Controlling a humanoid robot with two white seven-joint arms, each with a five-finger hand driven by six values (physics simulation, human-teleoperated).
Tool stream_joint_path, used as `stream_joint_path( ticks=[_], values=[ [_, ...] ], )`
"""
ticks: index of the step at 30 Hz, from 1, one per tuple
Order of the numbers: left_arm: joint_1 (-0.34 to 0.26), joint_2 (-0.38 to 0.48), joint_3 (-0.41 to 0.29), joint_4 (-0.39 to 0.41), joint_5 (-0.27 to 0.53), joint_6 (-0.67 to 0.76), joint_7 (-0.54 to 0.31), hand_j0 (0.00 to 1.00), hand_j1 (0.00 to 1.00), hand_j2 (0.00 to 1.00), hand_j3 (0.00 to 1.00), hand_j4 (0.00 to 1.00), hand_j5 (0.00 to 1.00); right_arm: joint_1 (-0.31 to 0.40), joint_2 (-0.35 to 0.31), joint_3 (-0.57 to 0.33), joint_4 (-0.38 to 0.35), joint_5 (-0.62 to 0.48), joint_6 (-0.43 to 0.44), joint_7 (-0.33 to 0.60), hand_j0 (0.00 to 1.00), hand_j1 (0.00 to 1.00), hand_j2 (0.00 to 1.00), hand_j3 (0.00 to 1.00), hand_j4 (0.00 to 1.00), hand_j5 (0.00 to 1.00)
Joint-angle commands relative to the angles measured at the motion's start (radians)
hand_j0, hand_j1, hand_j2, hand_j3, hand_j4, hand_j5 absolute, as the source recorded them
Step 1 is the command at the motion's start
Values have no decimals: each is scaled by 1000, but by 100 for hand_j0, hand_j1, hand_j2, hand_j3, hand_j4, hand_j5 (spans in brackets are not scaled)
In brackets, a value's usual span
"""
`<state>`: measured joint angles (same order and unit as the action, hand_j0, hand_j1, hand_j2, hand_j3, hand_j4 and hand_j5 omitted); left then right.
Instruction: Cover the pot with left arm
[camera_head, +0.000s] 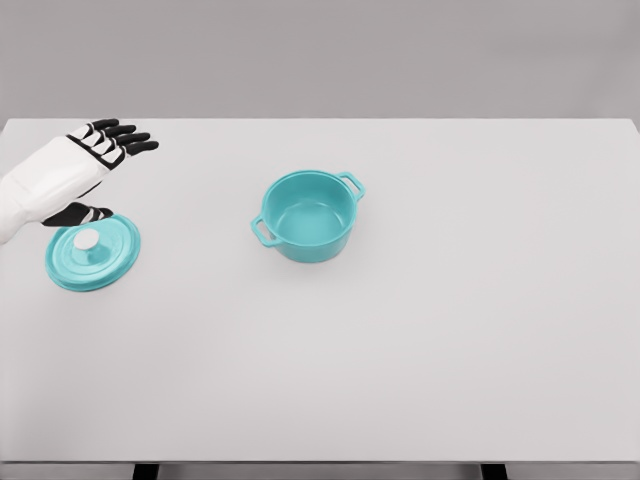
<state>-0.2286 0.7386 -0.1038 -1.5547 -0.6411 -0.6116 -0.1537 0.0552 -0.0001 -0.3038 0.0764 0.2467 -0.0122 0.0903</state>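
Note:
A teal pot (309, 216) with two side handles stands uncovered near the middle of the white table (420, 340). Its teal lid (93, 253) with a white knob lies flat on the table at the far left. My left hand (100, 165) hovers just above and behind the lid, palm down, black fingers (125, 137) spread toward the right and the thumb (78, 213) over the lid's far edge. It holds nothing. The right arm does not show.
The table's front edge runs along the bottom of the picture, and a grey wall stands behind the far edge.

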Motion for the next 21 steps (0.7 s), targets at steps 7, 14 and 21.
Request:
stream_joint_path(
  ticks=[7, 14, 21],
  values=[
    [-6, 2, 10, 10, 14, 1, 0, 100, 100, 100, 100, 100, 100, 0, 0, 0, 0, 0, 0, 0, 100, 100, 100, 100, 100, 100],
    [-64, 56, 7, 39, 135, 1, -457, 100, 100, 100, 100, 100, 100, 0, 0, 0, 0, 0, 0, 0, 100, 100, 100, 100, 100, 100],
    [-83, 194, 1, 34, 342, 1, -457, 97, 97, 97, 97, 97, 97, 0, 0, 0, 0, 0, 0, 0, 100, 100, 100, 100, 100, 100]
  ],
)
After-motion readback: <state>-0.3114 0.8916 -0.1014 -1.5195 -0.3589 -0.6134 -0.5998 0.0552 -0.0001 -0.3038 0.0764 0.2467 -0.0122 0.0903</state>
